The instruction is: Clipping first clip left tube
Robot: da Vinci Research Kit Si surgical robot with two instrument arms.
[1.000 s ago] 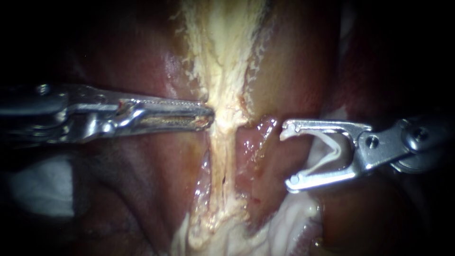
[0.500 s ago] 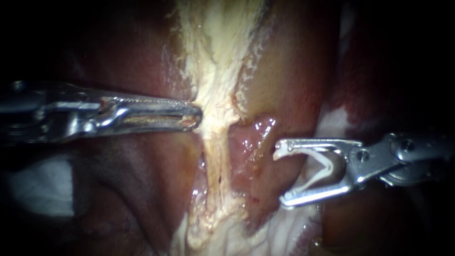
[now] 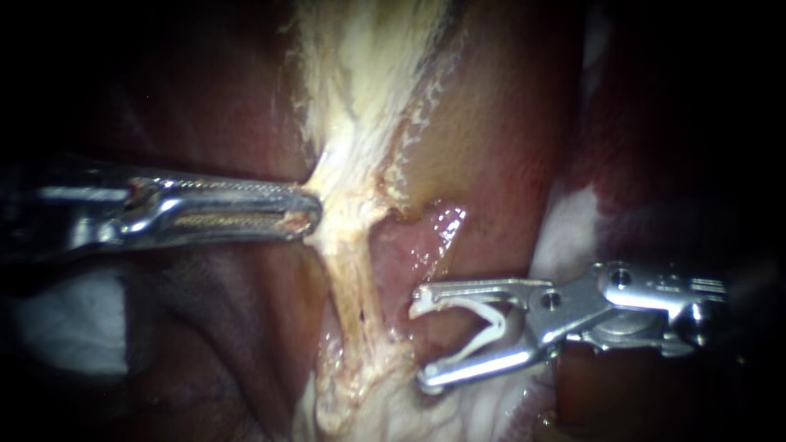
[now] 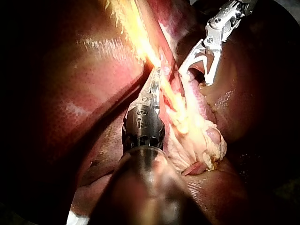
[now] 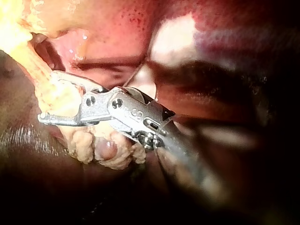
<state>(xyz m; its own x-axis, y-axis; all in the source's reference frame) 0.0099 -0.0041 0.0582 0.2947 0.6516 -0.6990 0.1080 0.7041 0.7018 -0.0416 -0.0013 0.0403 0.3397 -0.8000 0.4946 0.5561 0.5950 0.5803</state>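
A pale tube-like strand [image 3: 350, 274] runs down the middle between dark red tissue; I cannot tell which tube it is. My left instrument [image 3: 309, 214] comes in from the left, its jaws shut on the pale tissue at the strand's left edge and drawing it leftward. My right instrument [image 3: 419, 344] holds a white V-shaped clip [image 3: 485, 329] between jaws that stand wide apart, just right of the strand's lower part and not around it. The left wrist view shows the left instrument [image 4: 154, 86] on the strand and the right instrument [image 4: 194, 75] beyond it. In the right wrist view the right instrument [image 5: 47, 96] sits against pale lumpy tissue [image 5: 101, 150].
Tan-brown tissue [image 3: 491, 139] lies right of the strand and dark liver [image 3: 205, 98] left of it. Glistening pink tissue [image 3: 422, 241] sits between the strand and the right jaws. White gauze [image 3: 65, 327] shows at lower left. Pale fatty tissue [image 3: 368, 405] bunches below.
My right instrument has moved down and left, closer to the strand's lower part, with the clip still in it. My left instrument has pulled left, dragging the pale tissue with it.
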